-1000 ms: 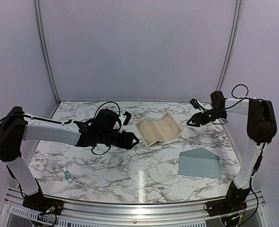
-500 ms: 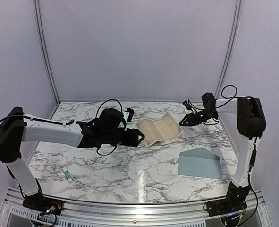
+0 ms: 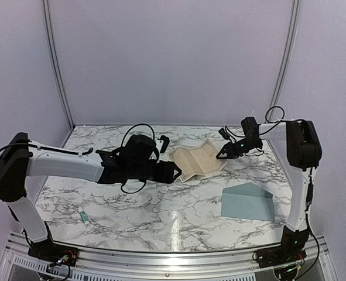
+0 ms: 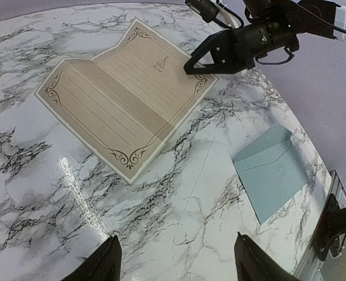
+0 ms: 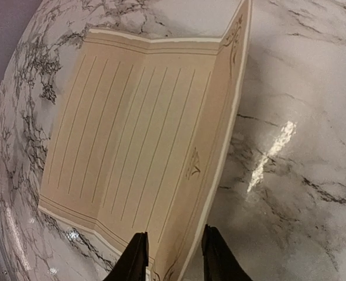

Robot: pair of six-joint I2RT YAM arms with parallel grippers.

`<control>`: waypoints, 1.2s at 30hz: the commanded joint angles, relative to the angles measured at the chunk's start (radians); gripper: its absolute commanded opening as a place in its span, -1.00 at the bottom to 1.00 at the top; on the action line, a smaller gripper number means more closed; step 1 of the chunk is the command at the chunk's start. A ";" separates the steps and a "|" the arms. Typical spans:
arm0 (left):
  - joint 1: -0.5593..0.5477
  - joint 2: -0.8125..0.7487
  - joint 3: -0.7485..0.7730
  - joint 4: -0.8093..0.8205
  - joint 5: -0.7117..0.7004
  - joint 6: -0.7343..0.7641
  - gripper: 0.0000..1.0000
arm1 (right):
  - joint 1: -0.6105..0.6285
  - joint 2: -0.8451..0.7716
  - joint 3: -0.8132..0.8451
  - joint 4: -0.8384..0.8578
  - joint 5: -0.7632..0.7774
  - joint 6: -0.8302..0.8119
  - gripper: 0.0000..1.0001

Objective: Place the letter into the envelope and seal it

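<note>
The cream lined letter lies unfolded with raised creases at mid-table; it also shows in the left wrist view and the right wrist view. The blue-grey envelope lies flat at the front right, flap pointing away, and shows in the left wrist view. My right gripper is open at the letter's right edge, and its jaws straddle the raised edge panel. My left gripper is open and empty, hovering just off the letter's near left corner.
A small glue stick lies at the front left of the marble table. Walls and metal posts stand behind the table.
My right gripper has moved left from the table's right side to the letter's right edge. My left gripper has edged right, closer to the letter.
</note>
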 commanded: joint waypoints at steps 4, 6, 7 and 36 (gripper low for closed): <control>-0.012 0.010 0.027 -0.045 -0.001 0.009 0.35 | 0.008 0.009 0.036 -0.013 0.028 0.034 -0.62; -0.014 0.016 0.028 -0.045 0.001 0.009 0.34 | 0.009 0.008 0.034 -0.014 0.023 0.033 -0.73; -0.014 0.020 0.029 -0.045 0.004 0.007 0.34 | 0.011 0.008 0.033 -0.016 0.023 0.032 -0.78; 0.058 -0.136 0.043 -0.202 -0.134 0.203 0.50 | 0.069 -0.456 0.054 -0.286 0.028 -0.379 -1.00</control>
